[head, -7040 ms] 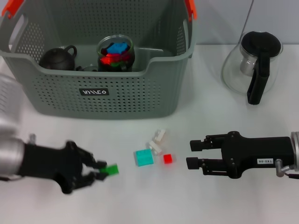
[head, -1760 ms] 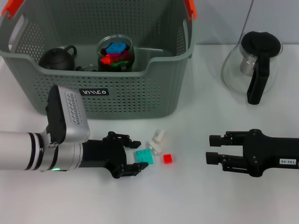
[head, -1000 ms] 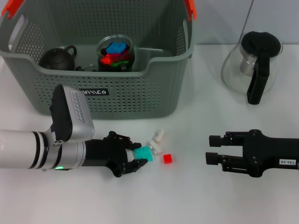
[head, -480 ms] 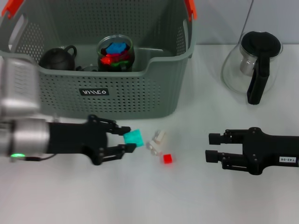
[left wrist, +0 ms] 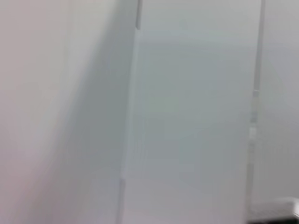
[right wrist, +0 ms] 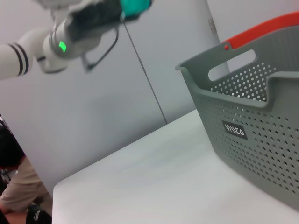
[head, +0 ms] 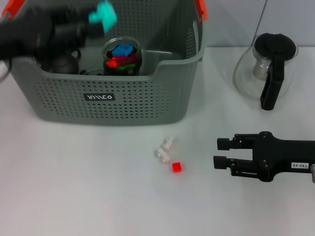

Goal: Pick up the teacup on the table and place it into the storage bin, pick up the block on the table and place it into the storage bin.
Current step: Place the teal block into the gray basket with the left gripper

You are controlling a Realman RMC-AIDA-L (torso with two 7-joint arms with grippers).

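My left gripper (head: 96, 19) is high over the storage bin (head: 147, 98), near its back left, letting go of a teal block (head: 103, 14). The right wrist view shows that same gripper (right wrist: 122, 11) and the teal block (right wrist: 135, 5) well above the storage bin (right wrist: 261, 126). Inside the bin stand a glass teacup (head: 122, 55) filled with coloured blocks and a small dark pot (head: 61, 61). A red block (head: 176, 167) and pale clear pieces (head: 166, 147) lie on the table. My right gripper (head: 220, 153) rests open to the right of them.
A glass teapot (head: 268, 69) with a black lid and handle stands at the back right. Orange handle clips (head: 201, 9) top the bin's corners. The left wrist view shows only a blurred pale wall.
My left gripper lifted the teal block from the table in front of the bin up and back, over the bin's left side. The right gripper barely moved.
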